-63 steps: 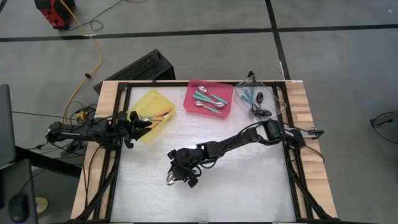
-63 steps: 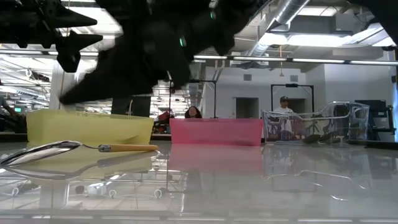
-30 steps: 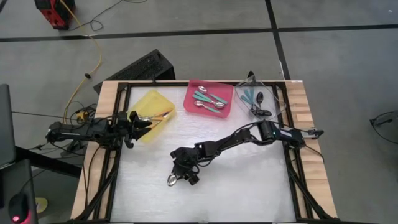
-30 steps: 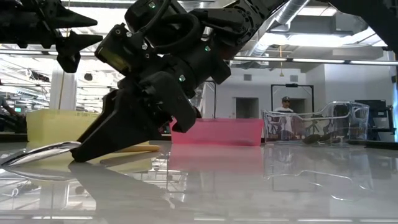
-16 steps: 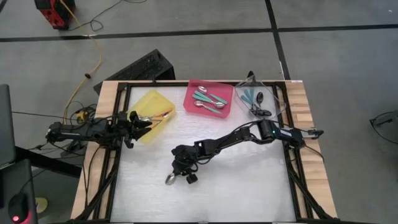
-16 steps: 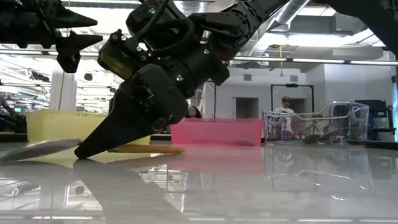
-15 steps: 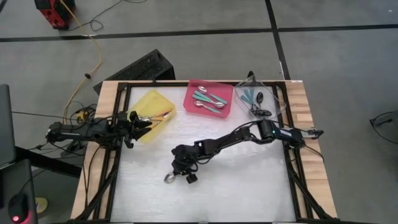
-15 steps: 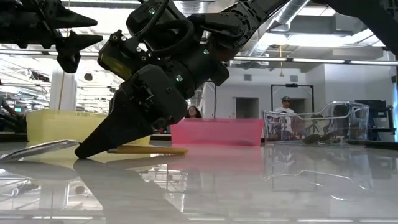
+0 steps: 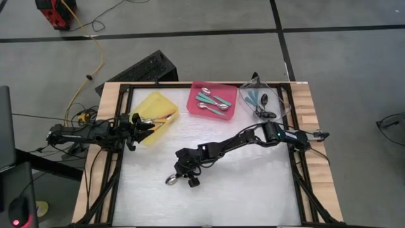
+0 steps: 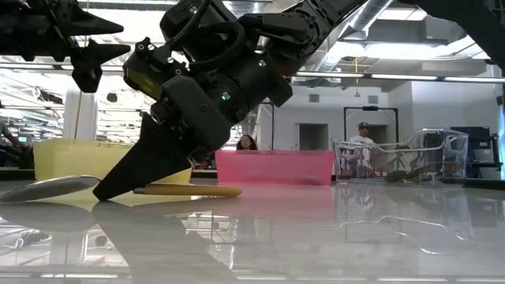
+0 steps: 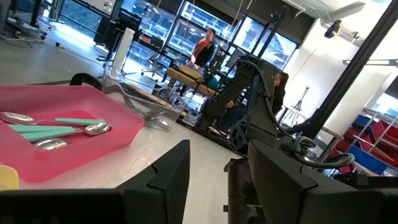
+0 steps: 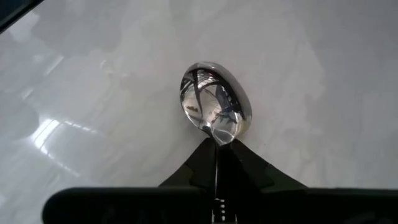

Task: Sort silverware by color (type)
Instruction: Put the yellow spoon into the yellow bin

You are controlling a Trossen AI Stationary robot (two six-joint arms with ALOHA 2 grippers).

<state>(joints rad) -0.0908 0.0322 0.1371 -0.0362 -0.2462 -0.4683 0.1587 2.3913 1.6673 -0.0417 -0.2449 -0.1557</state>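
One orange-handled spoon (image 10: pixel 118 188) lies flat across the low view's lower left, bowl leftward, handle rightward; the right gripper (image 10: pixel 118 189) pinches its neck. Left gripper (image 9: pixel 144 125), half-open, hangs over the yellow tray (image 9: pixel 158 104).

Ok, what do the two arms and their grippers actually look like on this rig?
Both arms are matte black, jointed and tubular, with dark cables along them. The right gripper has long wedge-shaped black fingers on a bulky black wrist block with a yellow-green label and small green lights. The left gripper is equally black and blocky.
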